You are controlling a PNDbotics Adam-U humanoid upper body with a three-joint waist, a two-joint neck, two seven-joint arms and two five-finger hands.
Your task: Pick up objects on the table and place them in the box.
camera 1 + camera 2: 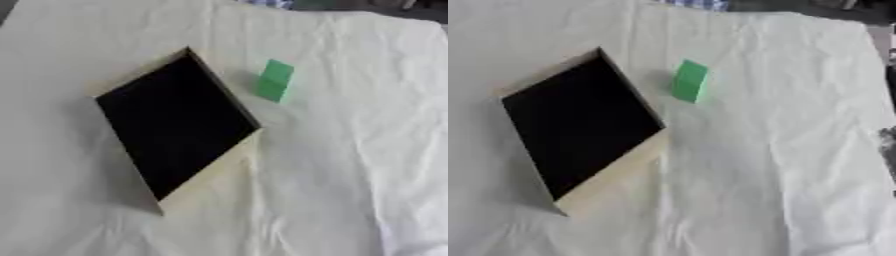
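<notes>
**Green block beside the box, not in it**

Nearest the camera: pale cream cloth point(341, 210) spread over the whole table, creased and rumpled, with long folds running up the right side.

Next, left of the middle: the box point(210, 175), open-topped and shallow. Turned corner-on, so one corner points toward the camera and the opposite one away. Tan walls, the near right wall showing as a broad light band and the far left one as a thinner strip. Dark, almost black inside; nothing to make out on its floor. Faint shadow on the cloth along its near left edge.

Farther back, to the right of the box's far corner: the green block point(275, 80), a small cube. Stands on the cloth outside the box, tilted a little to the right, lighter on its top face and deeper green on the side. Near the box's right wall but apart from it, with a strip of bare cloth between. Casts a soft shadow toward the box.

At the right edge of the right eye view, about halfway up: a dark mottled shape point(888, 142), cut off by the frame and too little shown to name.

Farthest, past the cloth's far edge: a scrap of blue-and-white pattern point(697, 4) and a dark band point(411, 7) in the upper right corner.

No robot hand plainly in either view, left or right, so open, closed or gripping: cannot tell.
</notes>
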